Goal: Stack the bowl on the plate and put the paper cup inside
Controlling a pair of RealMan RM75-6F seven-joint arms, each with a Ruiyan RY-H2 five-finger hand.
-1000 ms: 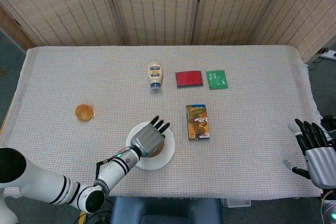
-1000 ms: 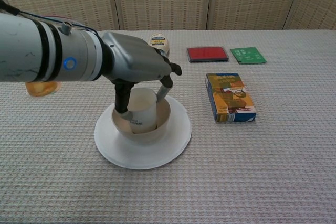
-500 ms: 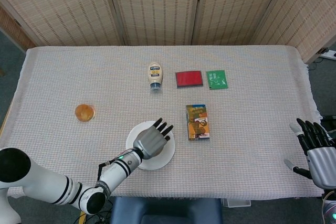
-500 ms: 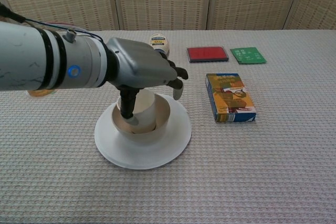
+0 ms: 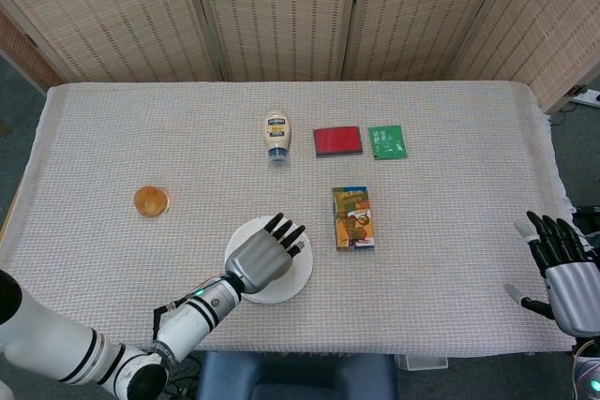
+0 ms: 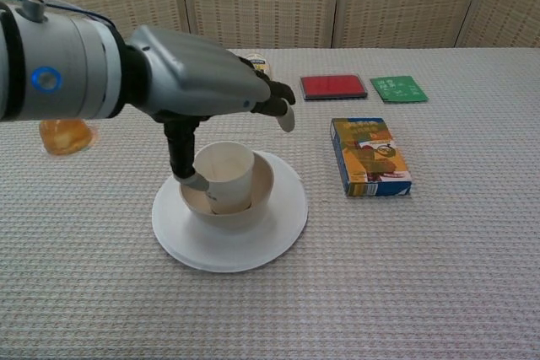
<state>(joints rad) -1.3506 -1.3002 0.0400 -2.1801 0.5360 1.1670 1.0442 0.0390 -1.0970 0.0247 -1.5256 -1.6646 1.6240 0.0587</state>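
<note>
Silver left hand [image 6: 198, 86] fingers spread, holding nothing, above white paper cup [image 6: 224, 176] in beige bowl [image 6: 260, 194] on round white plate [image 6: 283, 221], right hand [image 5: 562, 269] fingers spread, empty

A round white plate [image 6: 283, 225] lay flat on the woven tablecloth near the front edge of the table, left of centre in the chest view. A shallow beige bowl [image 6: 260, 194] sat upright at its middle, leaving a ring of plate rim showing all around. Inside the bowl stood a plain white paper cup [image 6: 228, 174], mouth up and leaning slightly, its rim rising above the bowl's edge. From the head view only parts of the plate's [image 5: 300, 280] rim showed; bowl and cup were hidden there.
</note>
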